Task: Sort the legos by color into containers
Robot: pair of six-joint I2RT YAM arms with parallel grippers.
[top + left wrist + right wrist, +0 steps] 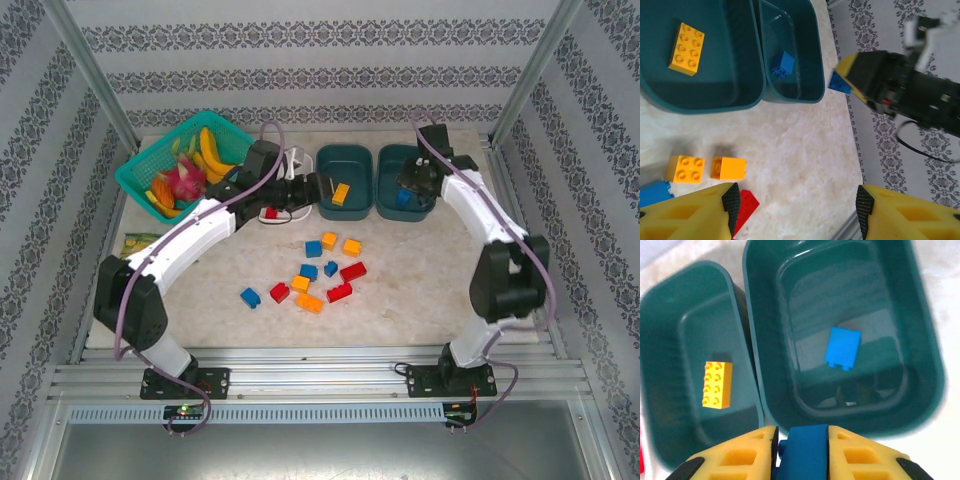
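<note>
right gripper (802, 436): jaws pressed onto the two sides of the held blue brick (803, 462), hanging over the inside of the right teal tub (920, 340)
held blue brick: pinched between the yellow fingers, above the tub's inside and not touching it; from the left wrist it shows as a blue corner at the right fingertips
right teal tub: one blue brick on the tub floor (842, 347), lying near the middle
left teal tub (670, 340): side by side with the right teal tub, their long walls touching; one orange-yellow brick (717, 384) lies flat inside, studs up
left gripper (797, 202): jaws spread wide with nothing between them, high over the left edge of the left teal tub
in the left wrist view: two orange-yellow bricks (685, 168) side by side, with a red corner and a blue end at the picture's lower left
loose bricks (331, 268): about eleven in the middle of the table, blue, red and orange-yellow mixed, well apart from the tubs
white tub (292, 158): left of the teal pair and mostly hidden behind the left arm; a red brick (270, 213) seems to sit at its near edge, though inside or outside cannot be told
basket (158, 147): bright teal lattice, far left corner, holding toy fruit (210, 150)
</note>
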